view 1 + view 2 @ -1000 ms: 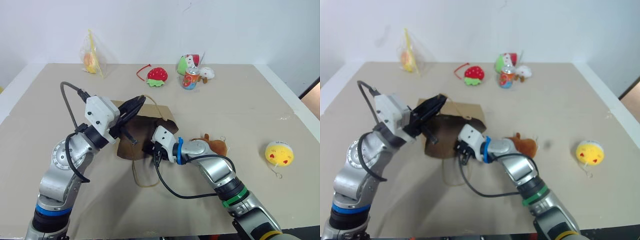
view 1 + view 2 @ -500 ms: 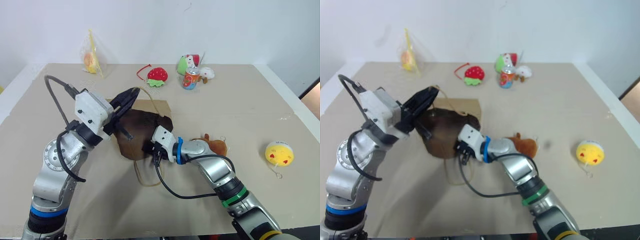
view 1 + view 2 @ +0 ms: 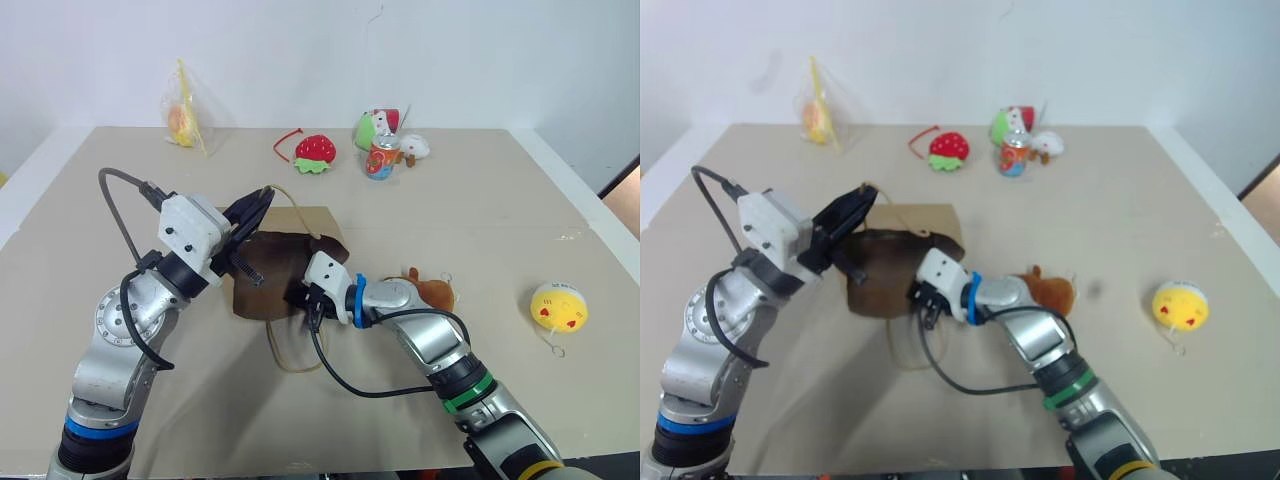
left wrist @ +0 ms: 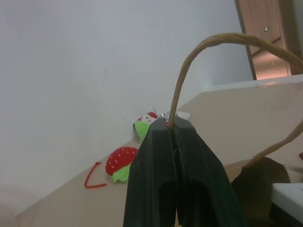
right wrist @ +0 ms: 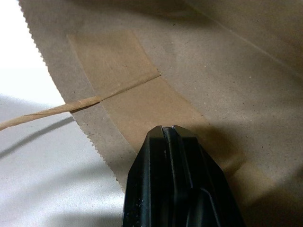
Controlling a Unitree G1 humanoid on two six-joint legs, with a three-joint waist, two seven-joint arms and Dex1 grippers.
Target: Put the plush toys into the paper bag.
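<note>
The brown paper bag (image 3: 305, 222) lies mid-table with its mouth held apart, the inside dark. My left gripper (image 3: 262, 196) is raised above it, shut on the upper cord handle (image 4: 189, 66). At the mouth's near edge, my right gripper (image 3: 299, 300) is shut, its tips against the bag's inner paper (image 5: 199, 75); I see nothing between them. The other cord handle (image 3: 285, 355) lies loose on the table. The brown furry plush toy (image 3: 432, 292) rests just behind my right wrist. Far to the right sits the yellow ball plush (image 3: 558, 305).
Along the back of the table are a red strawberry toy (image 3: 315, 150), a drink can (image 3: 381, 158), a green-and-white toy (image 3: 368, 128) and a small clear plastic bag (image 3: 183, 120). The table's right edge (image 3: 590, 215) runs close to the yellow ball.
The left gripper and the handle have shifted slightly left, and the bag's upper side has moved with them, but the mouth gapes about as wide as before. The right arm has kept still.
</note>
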